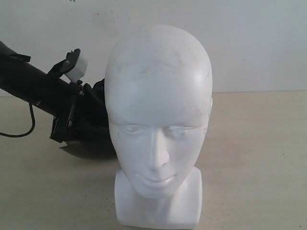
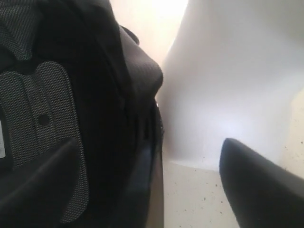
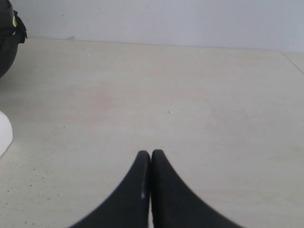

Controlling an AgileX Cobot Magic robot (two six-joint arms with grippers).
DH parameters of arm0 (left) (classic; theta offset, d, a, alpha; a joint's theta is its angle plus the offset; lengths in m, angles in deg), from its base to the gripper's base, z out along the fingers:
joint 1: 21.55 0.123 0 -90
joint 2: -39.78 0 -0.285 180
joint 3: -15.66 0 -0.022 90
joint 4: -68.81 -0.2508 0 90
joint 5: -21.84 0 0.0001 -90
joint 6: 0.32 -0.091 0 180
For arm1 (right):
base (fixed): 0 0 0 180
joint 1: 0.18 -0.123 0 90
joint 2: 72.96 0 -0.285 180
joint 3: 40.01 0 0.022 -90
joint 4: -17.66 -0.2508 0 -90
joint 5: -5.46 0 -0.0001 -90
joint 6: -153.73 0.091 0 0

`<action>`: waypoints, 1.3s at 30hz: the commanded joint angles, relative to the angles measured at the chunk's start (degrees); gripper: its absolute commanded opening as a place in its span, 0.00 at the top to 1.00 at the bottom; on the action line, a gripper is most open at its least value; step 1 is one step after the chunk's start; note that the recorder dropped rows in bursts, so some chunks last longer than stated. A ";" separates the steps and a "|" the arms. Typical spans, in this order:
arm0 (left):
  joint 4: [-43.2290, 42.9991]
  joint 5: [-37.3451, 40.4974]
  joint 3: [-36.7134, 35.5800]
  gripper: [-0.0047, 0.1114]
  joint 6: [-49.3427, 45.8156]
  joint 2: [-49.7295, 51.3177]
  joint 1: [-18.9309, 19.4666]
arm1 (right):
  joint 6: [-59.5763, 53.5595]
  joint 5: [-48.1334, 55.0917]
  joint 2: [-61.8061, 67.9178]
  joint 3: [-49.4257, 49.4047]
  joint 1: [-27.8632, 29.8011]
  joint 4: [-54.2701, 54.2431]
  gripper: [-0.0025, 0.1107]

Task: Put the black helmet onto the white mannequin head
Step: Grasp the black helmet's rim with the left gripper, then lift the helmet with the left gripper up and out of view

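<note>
Nearest in the exterior view: head [image 1: 158, 120], upright on its blocky neck, face toward the camera, crown bare. Nothing on it yet.

Just behind it, toward the left side: helmet [image 1: 91, 141], low on the table [image 1: 259, 158], mostly hidden by the head. In the left wrist view, very close beside the white surface; touching or not, cannot tell. Padding [image 2: 47, 118] of the inside turned toward that camera, so apparently tipped on its side, not with the opening down.

At the helmet: left gripper [image 2: 149, 142], fingers wide apart, one inside by the padding, the other outside with a clear gap to the rim. Astride the helmet's edge, then, but not clamped on it.

Farther to the right, well apart from both: right gripper [image 3: 150, 153], fingers pressed together, nothing between them, above bare table. Only a sliver of helmet at the border of its picture.

Judged from this: left arm much nearer, and the natural one for the job. Helmet lower than the crown and behind it, so first upward, then forward over the top, with the opening turned down. Needs a firm close on the rim before any lift. Wider than the head, so probably some room for error in centring.
</note>
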 commanded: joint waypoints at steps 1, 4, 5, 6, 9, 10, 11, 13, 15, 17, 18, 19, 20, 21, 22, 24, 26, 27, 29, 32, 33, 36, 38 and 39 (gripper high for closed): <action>3.22 -0.22 -0.20 0.29 0.31 0.18 -0.27 | -0.16 -0.15 -0.23 0.02 0.14 0.16 0.98; 3.62 -0.08 -0.20 0.29 0.31 0.31 -0.91 | -0.16 -0.15 -0.23 0.02 0.14 0.16 0.98; 3.62 -0.08 -0.20 0.29 0.77 0.57 -1.21 | -0.16 -0.15 -0.23 0.02 0.14 0.16 0.98; 3.40 -0.08 -0.20 0.29 1.34 0.88 -1.49 | -0.16 -0.15 -0.23 0.02 0.14 0.16 0.98; 1.68 0.25 -0.20 0.29 1.34 1.83 -2.18 | -0.16 -0.15 -0.23 0.02 0.14 0.16 0.98; 1.41 0.25 -0.20 0.29 1.34 1.97 -2.20 | -0.16 -0.15 -0.23 0.02 0.14 0.16 0.98; 1.42 0.15 -0.20 0.29 1.34 2.20 -2.20 | -0.16 -0.15 -0.23 0.02 0.14 0.16 0.98; 1.42 -0.36 -0.20 0.29 1.34 2.33 -2.20 | -0.16 -0.15 -0.23 0.02 0.14 0.16 0.98; 1.52 -0.70 -0.20 0.29 1.34 2.54 -2.30 | -0.16 -0.15 -0.23 0.02 0.14 0.16 0.98; 1.52 -0.81 -0.20 0.29 1.34 3.09 -2.56 | -0.16 -0.15 -0.23 0.02 0.14 0.16 0.98; 1.52 -0.81 -0.20 0.29 1.34 3.58 -2.63 | -0.16 -0.15 -0.23 0.02 0.14 0.16 0.98; 1.52 -0.69 -0.20 0.29 1.34 4.33 -2.72 | -0.16 -0.15 -0.23 0.02 0.14 0.16 0.98; 1.52 -0.69 -0.20 0.29 1.34 4.63 -2.72 | -0.16 -0.15 -0.23 0.02 0.14 0.16 0.98; 1.52 -0.80 -0.20 0.29 1.34 5.11 -2.72 | -0.16 -0.15 -0.23 0.02 0.14 0.16 0.98; 1.52 -1.14 -0.20 0.29 1.34 5.24 -2.72 | -0.16 -0.15 -0.23 0.02 0.14 0.16 0.98; 1.52 -1.98 -0.20 0.29 1.34 5.84 -2.72 | -0.16 -0.15 -0.23 0.02 0.14 0.16 0.98; 1.52 -2.35 -0.20 0.29 1.34 6.74 -2.72 | -0.16 -0.15 -0.23 0.02 0.14 0.16 0.98; 2.11 -2.44 -0.20 0.29 0.97 7.61 -2.72 | -0.16 -0.15 -0.23 0.02 0.14 0.16 0.98; 2.91 -2.44 -0.20 0.29 0.34 8.55 -2.72 | -0.16 -0.15 -0.23 0.02 0.14 0.16 0.98; 4.82 -2.69 -0.20 0.29 -1.51 9.68 -2.72 | -0.16 -0.15 -0.23 0.02 0.14 0.16 0.98; 5.45 -2.69 -0.20 0.29 -2.04 9.88 -2.72 | -0.16 -0.15 -0.23 0.02 0.14 0.16 0.98; 9.24 -3.11 -0.20 0.29 -3.54 10.29 -2.72 | -0.16 -0.15 -0.23 0.02 0.14 0.16 0.98; 9.59 -3.33 -0.20 0.31 -5.50 10.29 -2.72 | -0.16 -0.15 -0.23 0.02 0.14 0.16 0.98; 9.59 -3.45 -0.20 0.32 -5.69 10.29 -2.72 | -0.16 -0.15 -0.23 0.02 0.14 0.16 0.98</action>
